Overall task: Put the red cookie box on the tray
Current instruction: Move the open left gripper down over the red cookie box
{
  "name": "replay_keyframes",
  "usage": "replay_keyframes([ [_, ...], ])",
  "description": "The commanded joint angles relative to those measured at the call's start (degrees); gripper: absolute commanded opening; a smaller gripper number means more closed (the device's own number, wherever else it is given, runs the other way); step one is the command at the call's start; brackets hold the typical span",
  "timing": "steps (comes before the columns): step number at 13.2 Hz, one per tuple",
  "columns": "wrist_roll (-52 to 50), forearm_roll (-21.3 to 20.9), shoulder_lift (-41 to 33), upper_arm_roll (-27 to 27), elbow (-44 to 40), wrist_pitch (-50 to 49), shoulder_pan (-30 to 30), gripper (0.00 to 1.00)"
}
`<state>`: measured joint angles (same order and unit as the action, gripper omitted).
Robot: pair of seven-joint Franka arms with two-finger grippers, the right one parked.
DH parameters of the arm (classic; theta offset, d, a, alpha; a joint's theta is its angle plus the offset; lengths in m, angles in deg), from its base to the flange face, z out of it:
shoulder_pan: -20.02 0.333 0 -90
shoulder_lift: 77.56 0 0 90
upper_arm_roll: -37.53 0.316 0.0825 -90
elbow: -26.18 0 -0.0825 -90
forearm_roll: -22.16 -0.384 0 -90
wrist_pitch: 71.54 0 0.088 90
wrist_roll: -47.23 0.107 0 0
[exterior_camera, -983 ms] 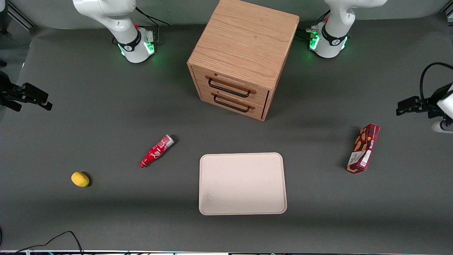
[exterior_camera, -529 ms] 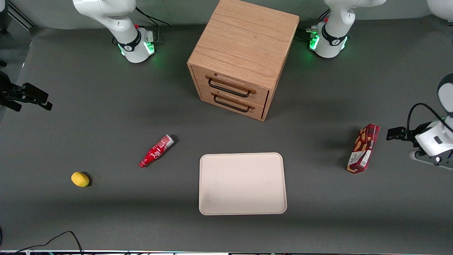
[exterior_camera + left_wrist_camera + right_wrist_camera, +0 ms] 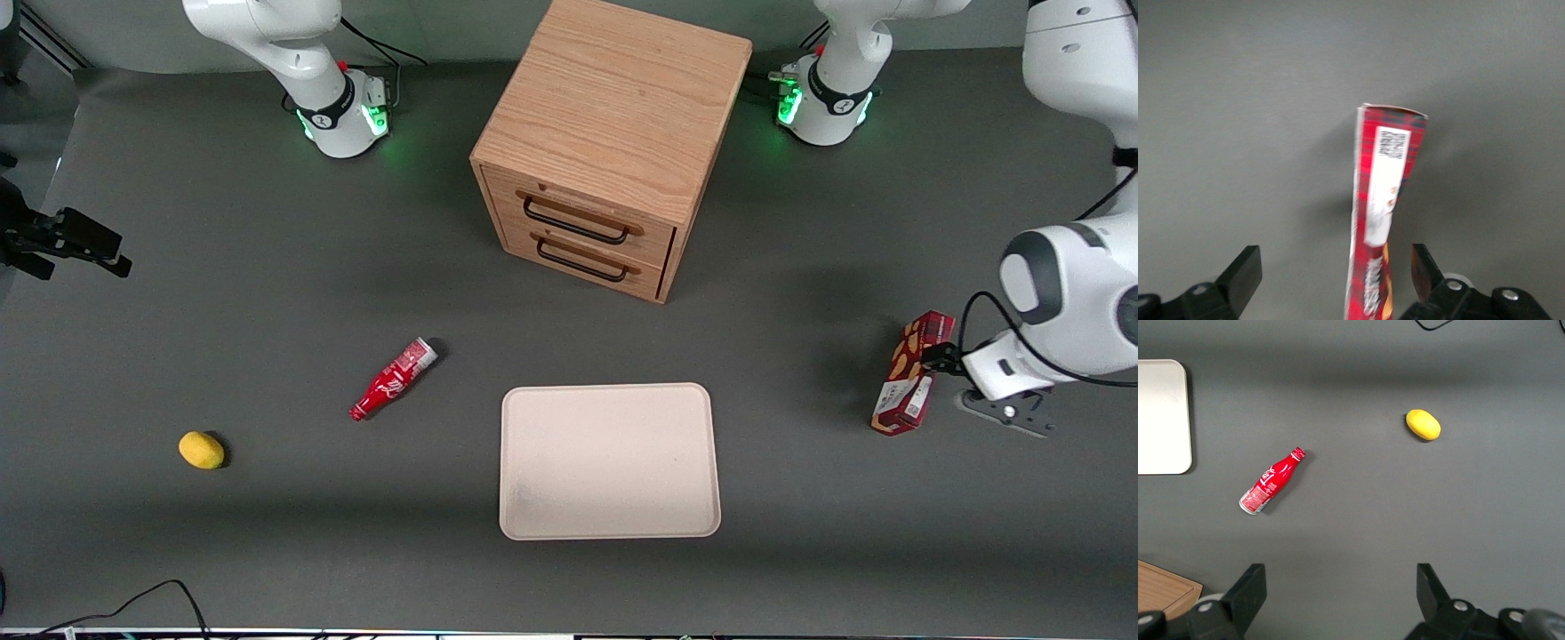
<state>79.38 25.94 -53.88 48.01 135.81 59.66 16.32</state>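
Grey table, red cookie box below the spread-open hand fingers, tray apart.

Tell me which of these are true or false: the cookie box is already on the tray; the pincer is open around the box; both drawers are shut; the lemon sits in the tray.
1. The red cookie box already lies on the tray. False: it is on the table, toward the working arm's end.
2. The pincer is open, one finger on each side of the box. False: it is open, but still above the box.
3. Both drawers of the wooden drawer cabinet are shut. True.
4. The lemon sits in the tray. False: it lies on the table toward the parked arm's end, past the red bottle.
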Motion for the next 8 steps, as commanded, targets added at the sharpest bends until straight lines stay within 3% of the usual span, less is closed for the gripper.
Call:
replay_keyframes([
  [1, 2.47, 0.7, 0.22, -0.72, 4.8, 6.16, -0.69, 1.0],
  [8, 5.19, 2.02, 1.02, -1.43, 5.07, 7.58, 0.19, 0.98],
])
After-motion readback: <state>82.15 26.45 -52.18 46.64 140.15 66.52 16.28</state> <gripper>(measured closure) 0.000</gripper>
